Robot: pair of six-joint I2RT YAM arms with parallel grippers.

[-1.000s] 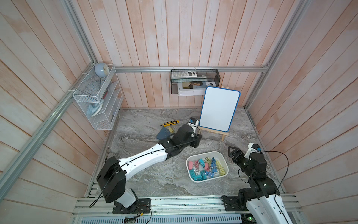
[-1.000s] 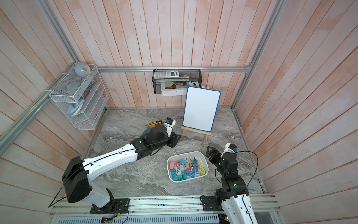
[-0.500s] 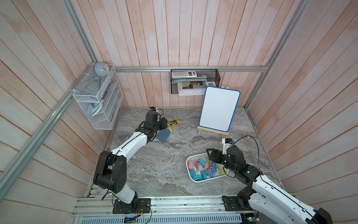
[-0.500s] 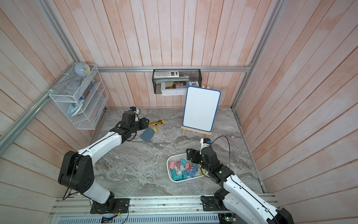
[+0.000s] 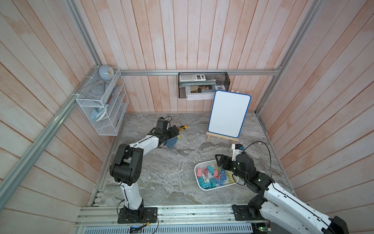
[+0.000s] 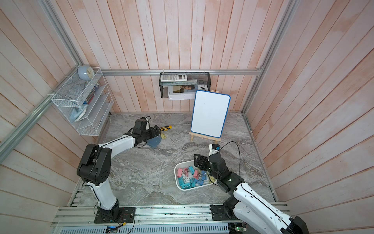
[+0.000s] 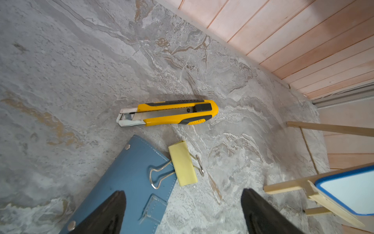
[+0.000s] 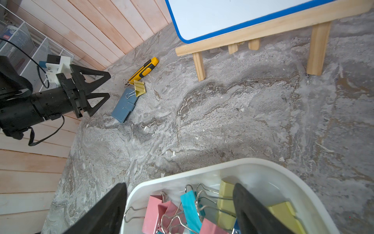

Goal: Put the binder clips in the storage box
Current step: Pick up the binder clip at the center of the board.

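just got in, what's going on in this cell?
Clip cleanup. Nearly all binder clips lie in the storage box, the right gripper open just above them. One yellow clip lies on the table at the blue pad's edge, beside the utility knife; the left gripper hovers open near it, holding nothing.

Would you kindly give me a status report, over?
Left gripper open, short of the loose yellow clip. Right gripper open over the storage box edge, other clips inside. Clip's handle lies on the blue pad, utility knife close by.
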